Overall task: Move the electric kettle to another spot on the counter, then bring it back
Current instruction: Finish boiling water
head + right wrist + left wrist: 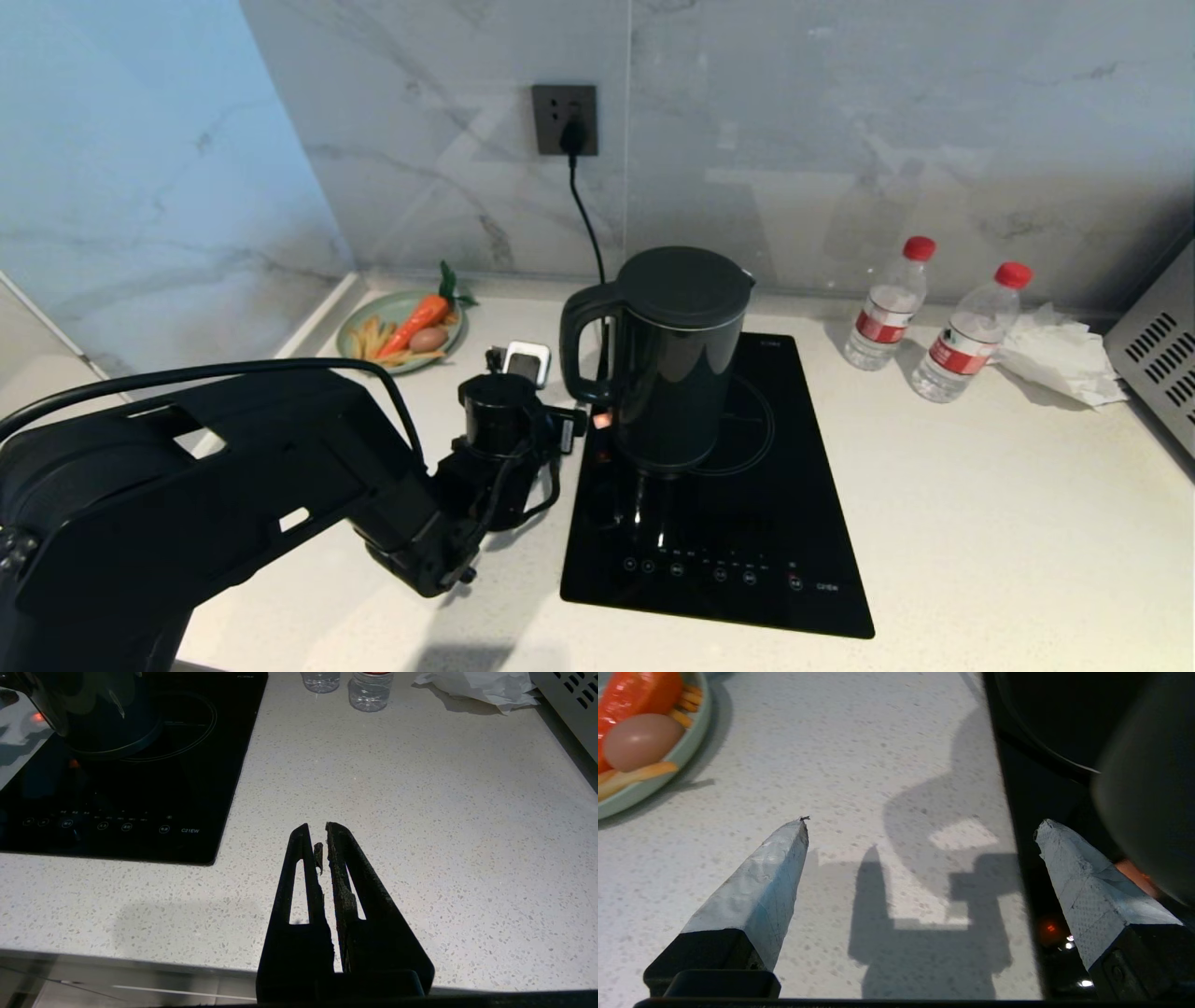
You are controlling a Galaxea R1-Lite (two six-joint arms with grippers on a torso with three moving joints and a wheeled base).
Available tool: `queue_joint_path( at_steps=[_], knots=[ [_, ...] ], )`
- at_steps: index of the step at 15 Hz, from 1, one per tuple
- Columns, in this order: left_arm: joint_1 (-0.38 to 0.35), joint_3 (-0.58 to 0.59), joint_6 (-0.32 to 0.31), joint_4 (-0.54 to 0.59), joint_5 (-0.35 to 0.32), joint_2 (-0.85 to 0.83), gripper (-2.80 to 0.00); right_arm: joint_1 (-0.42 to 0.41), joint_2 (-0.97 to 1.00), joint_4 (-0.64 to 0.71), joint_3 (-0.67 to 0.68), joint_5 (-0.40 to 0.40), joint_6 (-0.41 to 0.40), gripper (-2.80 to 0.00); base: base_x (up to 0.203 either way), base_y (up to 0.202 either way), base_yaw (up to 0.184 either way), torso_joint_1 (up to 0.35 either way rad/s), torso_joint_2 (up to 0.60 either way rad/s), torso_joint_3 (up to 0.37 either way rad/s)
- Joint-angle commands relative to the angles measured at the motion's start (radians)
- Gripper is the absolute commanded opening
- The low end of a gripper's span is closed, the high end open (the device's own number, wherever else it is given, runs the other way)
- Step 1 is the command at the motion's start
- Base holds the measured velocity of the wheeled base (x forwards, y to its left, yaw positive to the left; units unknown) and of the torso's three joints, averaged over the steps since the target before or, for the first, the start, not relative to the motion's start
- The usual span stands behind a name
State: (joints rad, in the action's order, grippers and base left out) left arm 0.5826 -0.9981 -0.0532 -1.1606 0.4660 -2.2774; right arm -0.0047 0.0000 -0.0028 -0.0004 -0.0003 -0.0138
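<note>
Kettle — one, black, upright with its long axis vertical, handle turned toward the left gripper, spout toward the bottles; it stands on the rear left part of the black cooktop, which is set into the white counter. Left gripper — one, fingers spread wide and holding nothing, just beside the kettle's handle, well above the counter at the cooktop's left edge. Right gripper — one, fingers nearly together and holding nothing, above the counter's front edge, well apart from the kettle. Bottles — two, red-capped, upright at the back right. Plate — one, green, with a carrot, an egg and fries, at the back left. Crumpled tissue — one, just beside the bottles. Wall socket — one, with a black cord plugged in.
</note>
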Motion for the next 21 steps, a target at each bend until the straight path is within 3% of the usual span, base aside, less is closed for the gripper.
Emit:
queue_joint_path(
  at_steps=[1, 5, 9, 21],
  knots=[
    [-0.012, 0.014, -0.002, -0.019, 0.005, -0.014, 0.0, 0.0, 0.0, 0.0, -0.001, 0.0, 0.0, -2.8, 0.0, 0.0, 0.0, 0.0, 0.0, 0.0],
    [-0.012, 0.049, -0.018, -0.072, 0.003, -0.071, 0.0, 0.0, 0.0, 0.0, 0.0, 0.0, 0.0, -2.8, 0.0, 0.0, 0.0, 0.0, 0.0, 0.0],
    [-0.004, 0.065, -0.088, -0.18, 0.005, -0.126, 0.0, 0.0, 0.0, 0.0, -0.001, 0.0, 0.0, -2.8, 0.0, 0.0, 0.0, 0.0, 0.0, 0.0],
    [0.045, 0.065, -0.091, -0.188, 0.031, -0.09, 0.0, 0.0, 0.0, 0.0, 0.0, 0.0, 0.0, -2.8, 0.0, 0.0, 0.0, 0.0, 0.0, 0.0]
  ],
)
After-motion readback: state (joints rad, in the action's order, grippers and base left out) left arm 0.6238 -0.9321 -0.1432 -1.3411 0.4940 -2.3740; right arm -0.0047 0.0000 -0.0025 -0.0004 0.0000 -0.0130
